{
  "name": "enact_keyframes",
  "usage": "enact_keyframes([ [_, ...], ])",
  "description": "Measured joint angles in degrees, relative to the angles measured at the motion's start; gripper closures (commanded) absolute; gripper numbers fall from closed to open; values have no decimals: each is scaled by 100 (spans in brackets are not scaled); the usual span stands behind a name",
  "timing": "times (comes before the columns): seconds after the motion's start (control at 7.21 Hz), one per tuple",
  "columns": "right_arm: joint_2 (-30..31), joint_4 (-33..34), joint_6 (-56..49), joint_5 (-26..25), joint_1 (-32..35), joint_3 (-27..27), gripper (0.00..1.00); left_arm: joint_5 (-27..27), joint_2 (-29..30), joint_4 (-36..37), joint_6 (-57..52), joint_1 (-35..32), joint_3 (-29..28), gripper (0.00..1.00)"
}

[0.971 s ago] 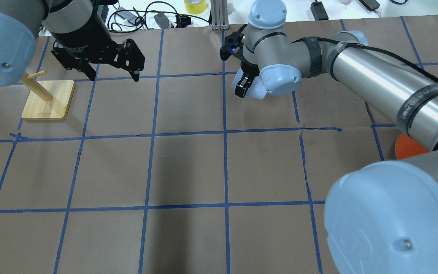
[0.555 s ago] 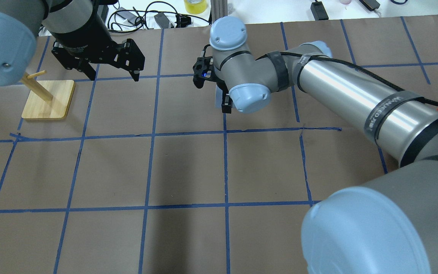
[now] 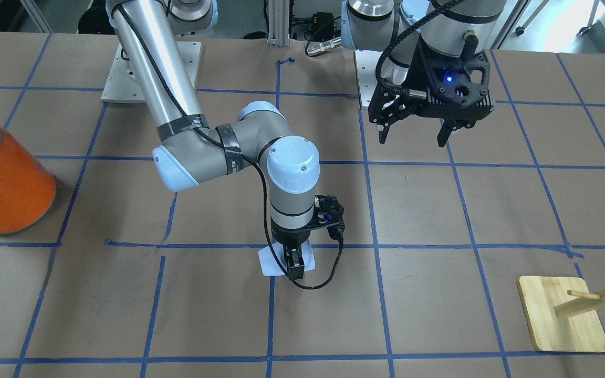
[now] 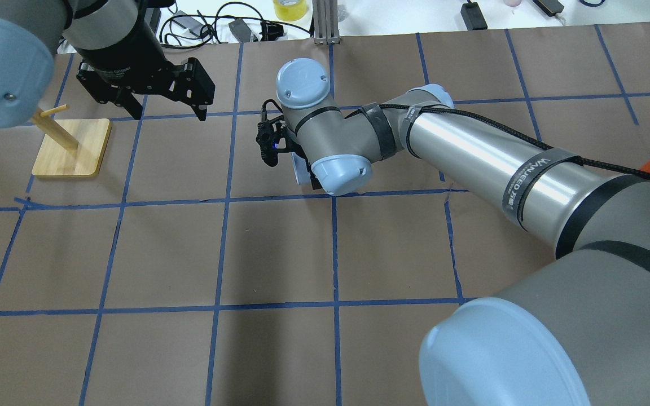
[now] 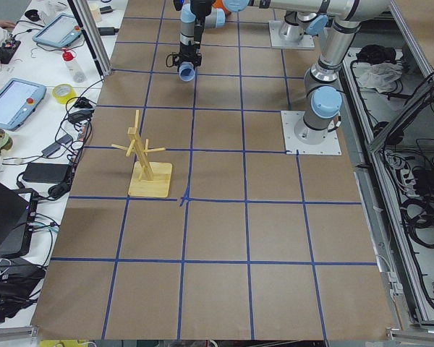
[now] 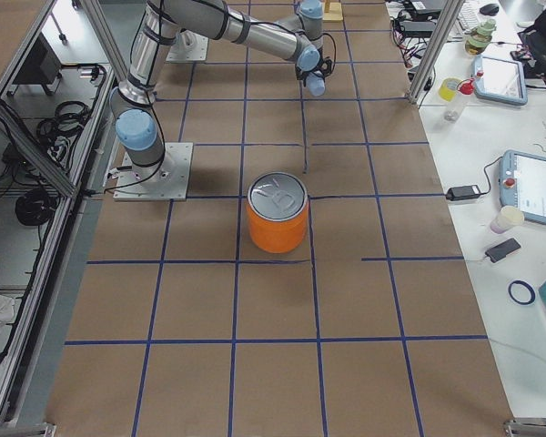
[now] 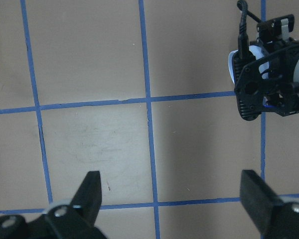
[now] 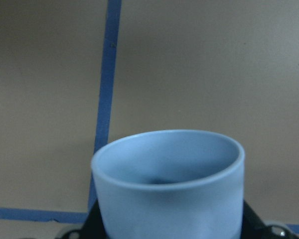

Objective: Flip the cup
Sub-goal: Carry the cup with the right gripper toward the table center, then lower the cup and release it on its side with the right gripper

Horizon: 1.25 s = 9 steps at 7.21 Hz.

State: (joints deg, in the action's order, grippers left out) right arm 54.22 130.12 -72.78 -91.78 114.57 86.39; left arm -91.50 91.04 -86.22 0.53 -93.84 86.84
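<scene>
- We are seeing the right gripper (image 3: 293, 265) clenched on the cup (image 3: 270, 261), its fingers pointing down at the bench (image 3: 439, 294), near the middle of the taped grid.
- The cup is hanging low over the bench and lying tilted rather than upright: the wrist view is showing its open mouth and part of the blue inside. We cannot tell whether its wall is touching the paper.
- The left gripper (image 3: 413, 139) is hovering released and empty, well apart from the cup, so we are not expecting it to interfere.
- We are judging the flip to be partway done, with the setting-down not yet made.
- We are worrying first about slip: the cup is smooth and tapered, so a light pinch could let it swivel or slide out between the fingers while the wrist is turning.
- We are also worrying about release: if the fingers are opening while the cup is lying tilted, it could tip over and roll across the bench.
- Lowering too far could be pressing the rim against the paper and levering the cup out of the grasp.
- The orange can (image 3: 6, 178) and the wooden rack (image 3: 565, 315) are standing well apart, so we are not counting them as hazards.
</scene>
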Motion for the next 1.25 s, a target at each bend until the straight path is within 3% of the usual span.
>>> enact_keyframes([
  [0.14, -35, 2, 136, 64, -1, 0, 54, 0, 1, 0, 0, -1, 0, 0],
  [0.28, -69, 4, 251, 96, 2, 1, 26, 0, 1, 0, 0, -2, 0, 0],
  [0.42, -110, 7, 305, 115, 5, 1, 11, 0, 1, 0, 0, -3, 0, 0],
  [0.55, -158, 8, 369, 188, 4, 1, 2, 0, 0, 0, 0, -3, 0, 0],
  [1.25, 13, -153, 555, 400, -17, -1, 0, 2, -8, 0, 2, 2, 0, 0],
])
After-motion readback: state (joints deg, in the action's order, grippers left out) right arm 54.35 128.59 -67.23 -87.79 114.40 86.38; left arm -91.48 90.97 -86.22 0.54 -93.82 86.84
